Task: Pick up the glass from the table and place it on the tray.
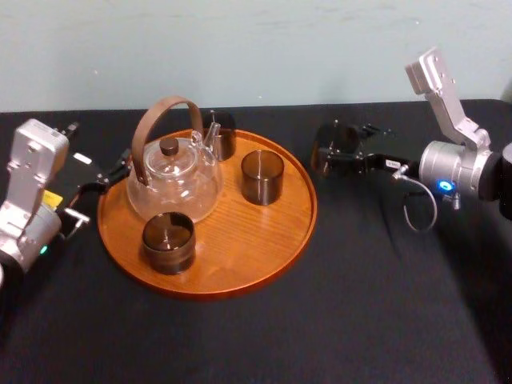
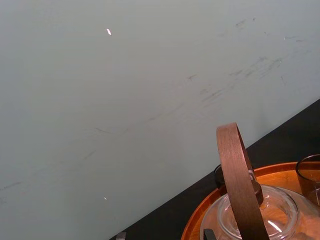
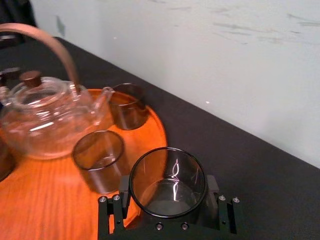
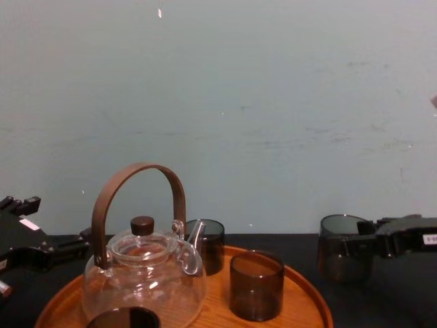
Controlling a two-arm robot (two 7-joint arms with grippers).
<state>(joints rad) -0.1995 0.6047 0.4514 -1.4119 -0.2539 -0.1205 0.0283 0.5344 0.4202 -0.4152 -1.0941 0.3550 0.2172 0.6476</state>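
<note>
The right end effector (image 1: 330, 157) is clenched on the glass (image 1: 324, 152), one finger (image 3: 113, 210) against each side of its wall, open no wider than the glass itself. The glass stands upright, mouth up and long axis vertical, as the chest view shows. It sits off the tray (image 1: 240, 290), just beside the tray's right rim and over the black surface (image 1: 384, 304); whether its base touches the surface I cannot tell. On the tray a teapot (image 1: 174, 180) fills the left half, with a front glass (image 1: 169, 242) before it, a back glass (image 1: 219, 134) by its spout and a middle glass (image 1: 262, 176) to the right. Bare wood lies open at the tray's front right, between the middle glass and the rim nearest the held glass. The left end effector (image 1: 118, 170) hangs by the tray's left rim, near the teapot; it is released.
</note>
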